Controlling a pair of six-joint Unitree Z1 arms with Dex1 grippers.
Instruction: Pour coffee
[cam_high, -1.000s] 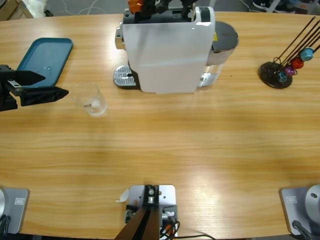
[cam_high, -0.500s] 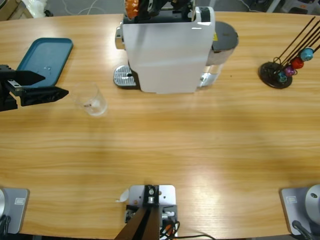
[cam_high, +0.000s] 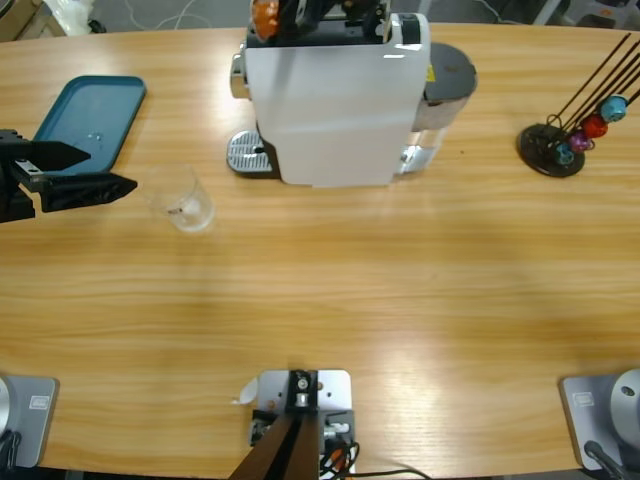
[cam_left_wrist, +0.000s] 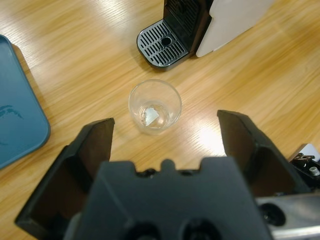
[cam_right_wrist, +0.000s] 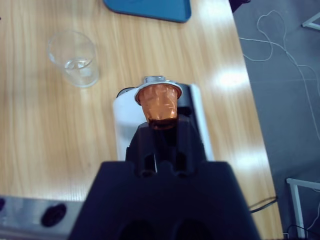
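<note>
left gripper (cam_high: 100, 170) comes in well above the tabletop from the table's left edge in the high view, jaws spread wide and pointing at a clear glass tumbler (cam_high: 182, 199) just beyond the tips, not touching it. the tumbler stands upright on the wooden table (cam_high: 400, 300), between the teal tray (cam_high: 90, 120) and the coffee machine (cam_high: 335, 100), near the machine's drip grate (cam_high: 245, 155).

left wrist view: same left gripper (cam_left_wrist: 162, 125) with the tumbler (cam_left_wrist: 155, 106) centred in the gap ahead of the jaws; only clear bottom glints inside, no coffee visible in any view. drip grate (cam_left_wrist: 162, 44) lies beyond it, tray (cam_left_wrist: 17, 125) edge at the side.

right gripper (cam_high: 275, 12) sits over the top of the machine at the high view's upper edge, mostly hidden; just an orange bit shows there. right wrist view makes it plain: right gripper (cam_right_wrist: 159, 124) is closed on an orange coffee capsule (cam_right_wrist: 158, 102), silver rim away from the jaws, held above the machine's white top (cam_right_wrist: 125, 125). tumbler (cam_right_wrist: 73, 58) and tray (cam_right_wrist: 150, 9) lie beyond.

high view alone shows the capsule rack (cam_high: 560, 140) at the right.
</note>
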